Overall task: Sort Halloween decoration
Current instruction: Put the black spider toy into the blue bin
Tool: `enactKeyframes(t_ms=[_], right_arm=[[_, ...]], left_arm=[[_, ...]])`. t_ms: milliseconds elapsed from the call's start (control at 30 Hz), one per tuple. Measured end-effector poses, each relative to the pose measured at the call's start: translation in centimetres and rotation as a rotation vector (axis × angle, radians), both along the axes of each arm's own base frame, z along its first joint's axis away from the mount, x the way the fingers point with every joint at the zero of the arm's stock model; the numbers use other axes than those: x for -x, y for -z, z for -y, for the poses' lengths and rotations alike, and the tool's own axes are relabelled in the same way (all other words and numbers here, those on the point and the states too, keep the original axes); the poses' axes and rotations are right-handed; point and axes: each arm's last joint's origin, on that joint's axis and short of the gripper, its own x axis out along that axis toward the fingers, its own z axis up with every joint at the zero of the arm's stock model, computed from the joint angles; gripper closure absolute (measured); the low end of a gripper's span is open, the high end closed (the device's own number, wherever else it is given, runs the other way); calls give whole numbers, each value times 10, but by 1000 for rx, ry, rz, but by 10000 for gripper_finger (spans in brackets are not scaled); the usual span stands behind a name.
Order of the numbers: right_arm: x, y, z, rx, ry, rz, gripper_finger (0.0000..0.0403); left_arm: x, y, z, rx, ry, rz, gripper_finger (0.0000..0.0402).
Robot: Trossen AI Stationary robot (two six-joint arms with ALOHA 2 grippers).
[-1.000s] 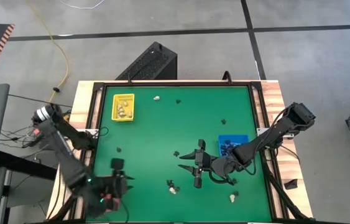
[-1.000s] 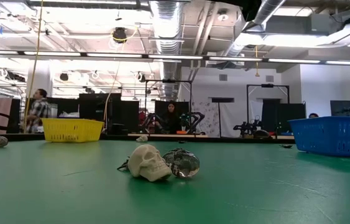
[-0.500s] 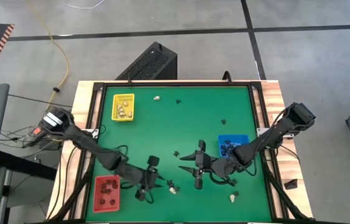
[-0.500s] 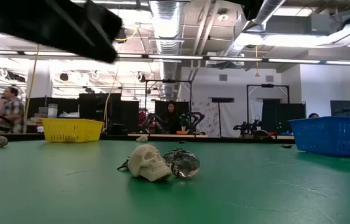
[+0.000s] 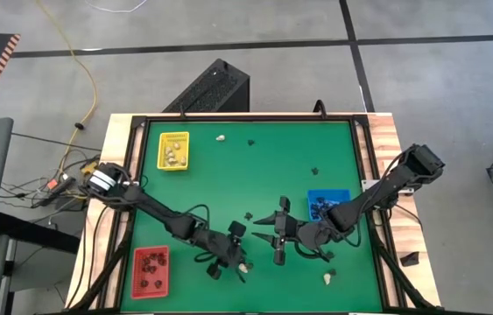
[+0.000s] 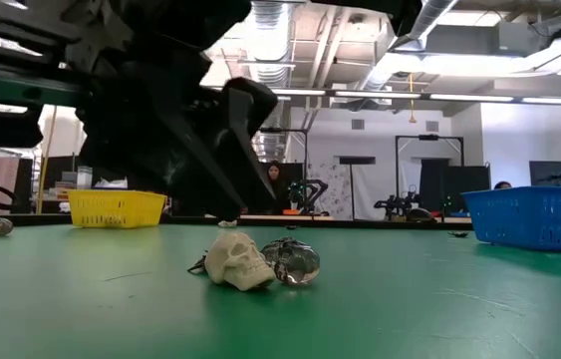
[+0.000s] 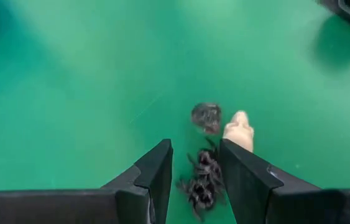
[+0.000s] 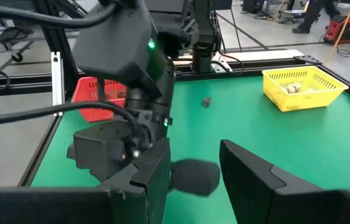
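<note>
The Halloween decoration lies scattered on the green mat [image 5: 228, 184]. Near the front edge, a cream skull [image 6: 238, 261], a shiny rounded trinket [image 6: 296, 261] and a black spider-like trinket [image 7: 201, 182] lie close together. My left gripper [image 7: 198, 163] is open and low over the mat, its fingers on either side of the black trinket; the skull [image 7: 240, 128] lies just beyond. In the high view my left gripper [image 5: 231, 254] sits next to that cluster. My right gripper [image 5: 274, 238] hangs open to the cluster's right with nothing in it.
A yellow tray [image 5: 174, 150] stands at the far left, a red tray [image 5: 151, 269] at the near left and a blue tray [image 5: 327, 203] at the right. Loose trinkets lie at the far edge [image 5: 221, 137], mid-mat [image 5: 249, 215] and near right [image 5: 328, 279].
My left gripper has swung from over the red tray toward the table's right edge and sunk to the trinket cluster near the front edge, turning as it went. It has come into the low view from the upper left. The trinkets have not moved.
</note>
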Motion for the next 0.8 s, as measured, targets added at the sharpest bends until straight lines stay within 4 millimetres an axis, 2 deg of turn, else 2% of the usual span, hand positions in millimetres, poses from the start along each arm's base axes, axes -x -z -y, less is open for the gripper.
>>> enactKeyframes(t_ms=[233, 600, 800], right_arm=[[0, 0, 0, -2, 0, 3, 233], [-1, -2, 0, -12, 2, 17, 233], [-1, -2, 0, -11, 2, 16, 233]], left_arm=[[-1, 4, -8, 23, -20, -56, 279], [-5, 22, -5, 38, 6, -73, 279], [-6, 24, -5, 34, -1, -70, 281]])
